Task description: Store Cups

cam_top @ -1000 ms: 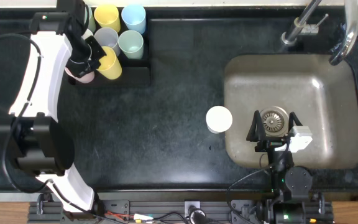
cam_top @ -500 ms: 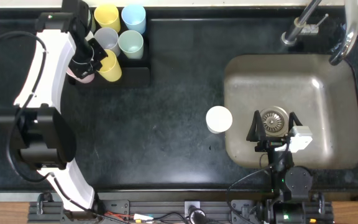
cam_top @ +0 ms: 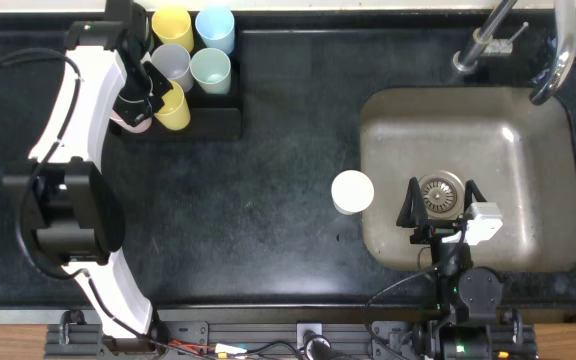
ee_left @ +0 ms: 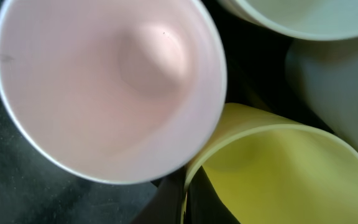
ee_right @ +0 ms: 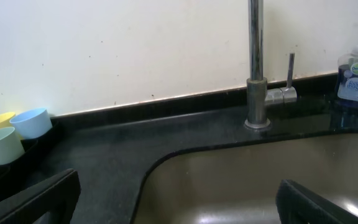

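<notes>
Gripping the rim of a yellow cup (cam_top: 175, 106), the left tool (cam_top: 155, 94) is clenched on it in the middle of the front row of the black tray (cam_top: 223, 122), which stands at the far left corner of the dark bench (cam_top: 268, 230). In the left wrist view one finger lies just inside the yellow rim and the other just outside it. A pink cup (cam_top: 134, 122) sits right beside the yellow one, mouth up, their rims close enough to look as if they touch; I cannot tell whether the pink cup stands in the tray or on the bench next to it. At least six more cups stand upright in the tray behind the held one: two pale cups in the left column, a grey cup (cam_top: 173, 60) and a pale green cup (cam_top: 210, 69) in the middle row, a second yellow cup (cam_top: 171, 22) and a blue cup (cam_top: 214, 26) in the back row against the wall. A white cup (cam_top: 352, 191) stands alone on the bench, well apart from the tray and just beside the left edge of the steel sink (cam_top: 528, 130). The right tool (cam_top: 440, 195) hangs over the sink near the drain (cam_top: 441, 188), released, its two fingers spread wide with nothing between them. A faucet (cam_top: 488, 40) rises behind the sink, and a soap bottle (ee_right: 357, 74) stands on the bench beside it.
</notes>
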You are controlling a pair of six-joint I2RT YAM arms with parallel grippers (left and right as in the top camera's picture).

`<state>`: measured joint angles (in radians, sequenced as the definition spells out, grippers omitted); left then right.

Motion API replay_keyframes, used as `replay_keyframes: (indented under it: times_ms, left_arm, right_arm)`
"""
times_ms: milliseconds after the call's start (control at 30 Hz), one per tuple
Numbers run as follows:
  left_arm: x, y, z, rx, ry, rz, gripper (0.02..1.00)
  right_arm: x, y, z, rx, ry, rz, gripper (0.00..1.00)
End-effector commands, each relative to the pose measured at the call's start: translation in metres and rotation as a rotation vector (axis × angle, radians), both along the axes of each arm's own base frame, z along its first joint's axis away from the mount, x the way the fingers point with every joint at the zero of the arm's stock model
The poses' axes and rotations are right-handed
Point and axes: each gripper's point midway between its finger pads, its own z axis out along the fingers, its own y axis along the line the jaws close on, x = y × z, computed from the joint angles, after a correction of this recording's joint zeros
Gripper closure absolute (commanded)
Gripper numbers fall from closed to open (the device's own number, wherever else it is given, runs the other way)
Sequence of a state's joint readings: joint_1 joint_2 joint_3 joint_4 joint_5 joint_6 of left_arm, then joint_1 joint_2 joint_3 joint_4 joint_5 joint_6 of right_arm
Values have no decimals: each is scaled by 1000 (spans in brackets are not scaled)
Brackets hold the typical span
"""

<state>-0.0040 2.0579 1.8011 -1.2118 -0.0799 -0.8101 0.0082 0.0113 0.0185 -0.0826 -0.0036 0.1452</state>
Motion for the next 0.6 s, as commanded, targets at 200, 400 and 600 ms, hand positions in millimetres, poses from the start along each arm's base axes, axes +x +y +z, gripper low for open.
replay_keyframes:
  times_ms: [200, 400, 600]
  left_arm:
    - [4, 7, -8, 12, -4, 48, 542]
    - [4, 7, -8, 12, -4, 46, 86]
    - [5, 5, -4, 0, -15, 43, 18]
  right_arm:
    - [0, 1, -4, -3, 1, 6, 3]
    - [0, 1, -4, -3, 1, 6, 3]
    - [0, 1, -4, -3, 1, 6, 3]
